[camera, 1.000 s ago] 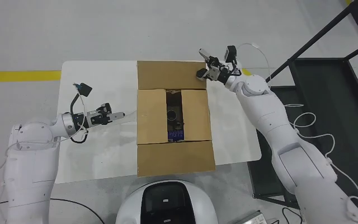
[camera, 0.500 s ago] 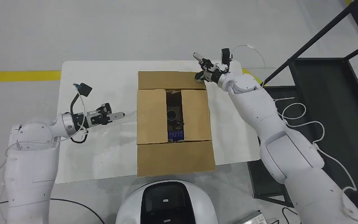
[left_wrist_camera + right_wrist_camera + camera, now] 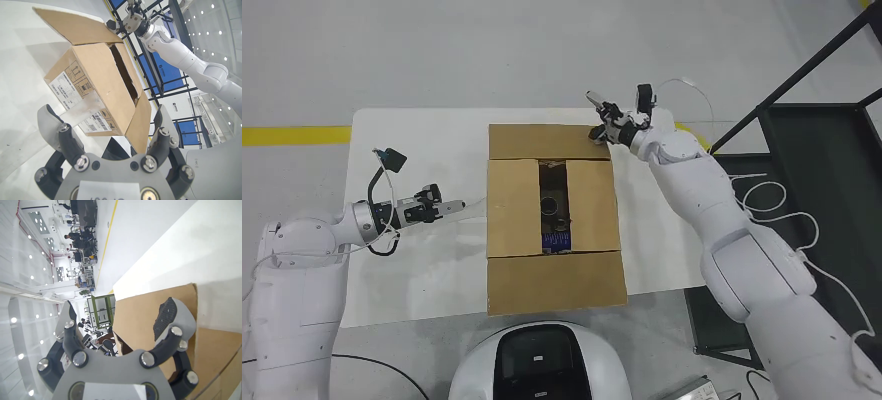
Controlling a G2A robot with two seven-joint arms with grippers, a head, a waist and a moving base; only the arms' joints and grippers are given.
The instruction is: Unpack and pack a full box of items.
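The cardboard box (image 3: 555,210) stands at the middle of the white table (image 3: 412,150), its near flap (image 3: 555,282) folded out flat toward the table's near edge. Looking straight down, the top view reaches into the slot between the two side flaps, where a dark round item (image 3: 549,207) lies with a blue-printed item (image 3: 557,240) nearer the near flap. The left wrist view instead gives the box's left wall with its printed labels (image 3: 65,85) and something clear and filmy (image 3: 83,109) just beside it. The left gripper (image 3: 454,208) hovers over the table's left half, apart from the box, fingers spread wide and holding nothing. At the far right corner of the box, the right gripper (image 3: 118,306) is also spread wide, one ribbed pad (image 3: 163,318) over the corner of the far flap (image 3: 547,142); I cannot tell whether they touch.
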